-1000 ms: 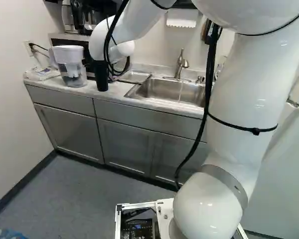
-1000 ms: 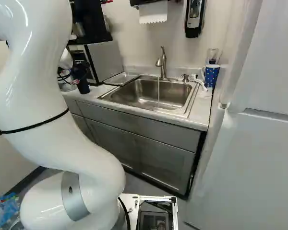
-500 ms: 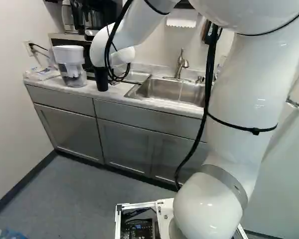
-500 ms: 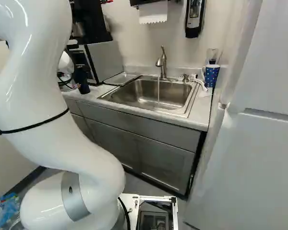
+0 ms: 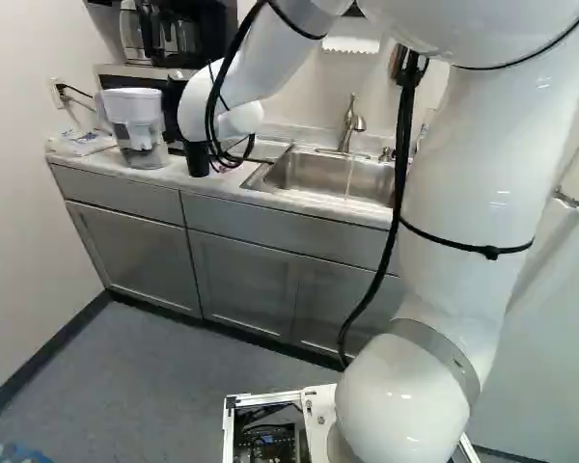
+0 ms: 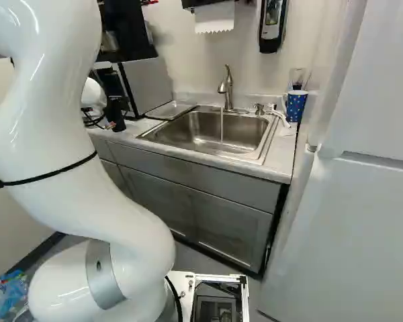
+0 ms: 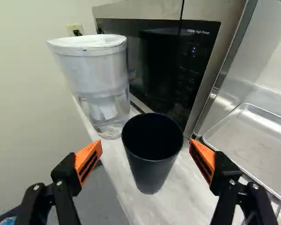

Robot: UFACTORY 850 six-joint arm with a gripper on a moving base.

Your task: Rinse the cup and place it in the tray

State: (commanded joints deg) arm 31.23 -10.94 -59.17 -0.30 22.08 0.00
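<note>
In the right base view my gripper (image 6: 112,113) is by the black cup (image 6: 119,123), partly hidden behind the arm. The wrist view shows the gripper (image 7: 146,146) open, its orange pads spread to both sides of the upright, empty black cup (image 7: 151,161), gaps on either side. The cup stands on the counter in the left base view too (image 5: 198,160). A shallow metal tray (image 7: 257,138) lies on the counter beside the sink (image 6: 211,131), also seen in the right base view (image 6: 170,110). Water runs from the faucet (image 6: 226,87) into the basin.
Close behind the cup are a water filter pitcher (image 7: 96,79) and a microwave (image 7: 164,70). A blue dotted mug (image 6: 295,106) and a soap pump (image 6: 258,109) stand beyond the sink. A white fridge (image 6: 349,201) rises at the right of the right base view.
The arm's wrist has shifted slightly toward the right of the left base view, turning a little by the cup. The cup stays on the counter; the base has not moved.
</note>
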